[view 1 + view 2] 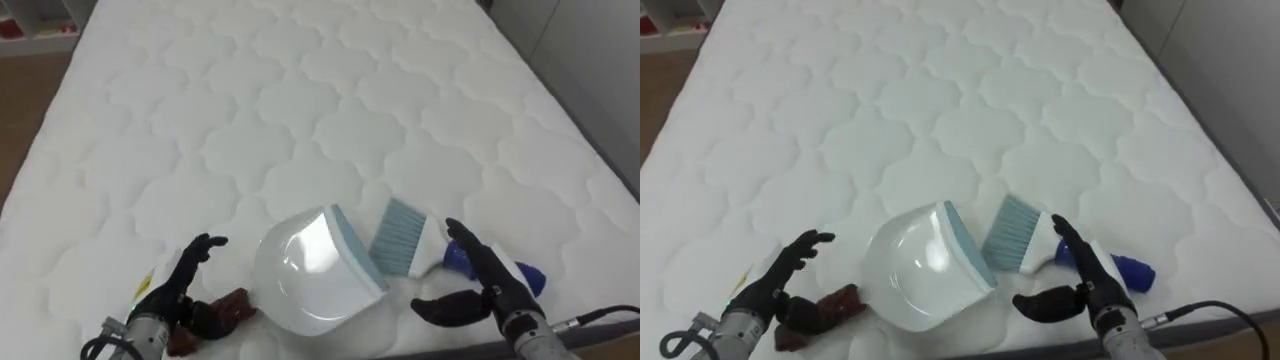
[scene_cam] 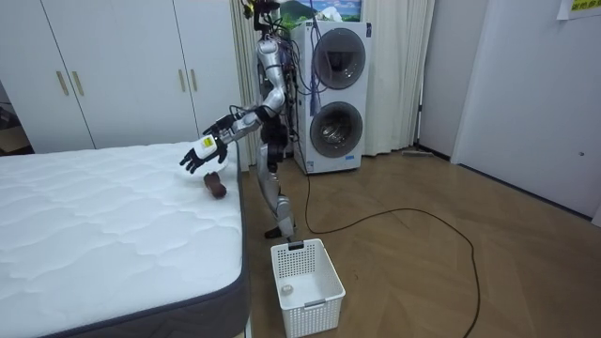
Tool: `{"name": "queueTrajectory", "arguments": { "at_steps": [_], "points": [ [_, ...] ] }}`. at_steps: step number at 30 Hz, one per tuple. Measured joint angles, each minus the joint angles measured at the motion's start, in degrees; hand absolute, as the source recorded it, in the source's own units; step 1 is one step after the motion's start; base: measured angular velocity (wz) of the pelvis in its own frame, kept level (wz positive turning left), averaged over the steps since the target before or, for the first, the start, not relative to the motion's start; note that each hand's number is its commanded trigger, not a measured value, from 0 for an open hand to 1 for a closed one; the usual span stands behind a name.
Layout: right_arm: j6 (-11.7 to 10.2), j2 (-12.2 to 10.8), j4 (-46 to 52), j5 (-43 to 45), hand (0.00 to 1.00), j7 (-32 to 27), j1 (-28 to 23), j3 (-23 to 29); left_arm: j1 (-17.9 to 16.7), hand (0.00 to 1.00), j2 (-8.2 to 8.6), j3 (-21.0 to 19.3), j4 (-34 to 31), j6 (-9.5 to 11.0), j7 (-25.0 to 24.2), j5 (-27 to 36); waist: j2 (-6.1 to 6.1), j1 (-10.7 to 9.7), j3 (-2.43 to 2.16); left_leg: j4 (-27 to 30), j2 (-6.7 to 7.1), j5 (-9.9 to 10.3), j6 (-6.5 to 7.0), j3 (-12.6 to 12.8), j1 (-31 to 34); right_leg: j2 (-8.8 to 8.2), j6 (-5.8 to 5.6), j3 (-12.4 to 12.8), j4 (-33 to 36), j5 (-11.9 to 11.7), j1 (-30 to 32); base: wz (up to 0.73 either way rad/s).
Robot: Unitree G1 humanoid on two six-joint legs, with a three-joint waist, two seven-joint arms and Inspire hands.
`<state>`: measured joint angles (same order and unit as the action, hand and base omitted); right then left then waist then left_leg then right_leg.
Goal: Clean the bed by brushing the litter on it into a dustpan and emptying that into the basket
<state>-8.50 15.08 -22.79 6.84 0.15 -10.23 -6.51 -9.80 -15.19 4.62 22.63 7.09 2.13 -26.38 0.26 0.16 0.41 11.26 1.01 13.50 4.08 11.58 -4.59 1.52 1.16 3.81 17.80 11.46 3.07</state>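
1. Fingers [image 1: 207, 242] of the left hand [image 1: 165, 292] were spread and relaxed, holding nothing, just above the brown handle of a dustpan at the bed's near edge.
2. Right hand [image 1: 487, 282] was likewise released, with its thumb spread, over the blue handle of a hand brush [image 1: 402, 238].
3. White dustpan [image 1: 310, 272] lay between the two hands, with its lip just beside the brush's pale bristles.
4. White quilted mattress [image 1: 300, 100] stretched beyond them.
5. In the room view the robot stood at the bed's edge, a white basket [image 2: 305, 280] on the floor near it and stacked washing machines [image 2: 334, 99] behind it.

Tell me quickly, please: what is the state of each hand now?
Left hand: open, holding nothing, beside the dustpan's dark brown handle.
Right hand: open, over the white brush with pale blue bristles and blue handle, not gripping it.
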Motion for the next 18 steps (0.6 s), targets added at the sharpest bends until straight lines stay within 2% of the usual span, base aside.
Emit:
{"name": "queueTrajectory", "arguments": {
  "at_steps": [4, 11, 14, 18],
  "points": [
    [0.0, -0.3, 0.0, 0.2, 0.0, 0.0, 0.1, 0.0, -0.1, 0.0, 0.19, 0.0, 0.1, 0.0, 0.2, 0.1, -0.24, 0.2, -0.02, -0.6, -0.05, 0.0, -0.03, 0.0, -0.6, -0.12, -0.01, -1.3, -0.3, -0.1, -0.3, 0.0],
    [0.1, -0.4, -0.1, 0.2, 0.0, -1.8, -0.7, 0.7, -0.1, 0.0, 1.4, 0.0, 1.9, -0.2, 1.6, 4.4, -0.04, 0.1, -0.11, -1.5, -0.34, 0.1, -0.15, -0.8, -2.1, 0.14, 0.0, -2.4, -3.9, -1.1, -3.4, 0.04],
    [0.4, -0.3, -0.2, 0.2, 0.0, -3.7, -1.1, 1.6, -0.5, 0.0, 1.4, -0.9, 2.2, 0.0, 4.2, 4.4, 0.28, 0.4, -0.24, -1.6, -0.42, 0.1, -0.18, -0.8, -2.2, 0.32, -0.01, -2.4, -4.7, -1.4, -4.1, 0.0],
    [0.7, -0.4, -6.7, -2.5, 0.0, -6.4, -1.5, 2.3, -3.1, 0.0, 1.74, -3.5, 7.5, -0.1, 9.1, 5.9, 0.66, 0.3, -0.65, -2.5, -0.56, 0.1, -0.19, -0.8, -4.2, 0.58, 0.0, -2.2, -5.5, -1.6, -5.4, -0.05]
  ]
}}
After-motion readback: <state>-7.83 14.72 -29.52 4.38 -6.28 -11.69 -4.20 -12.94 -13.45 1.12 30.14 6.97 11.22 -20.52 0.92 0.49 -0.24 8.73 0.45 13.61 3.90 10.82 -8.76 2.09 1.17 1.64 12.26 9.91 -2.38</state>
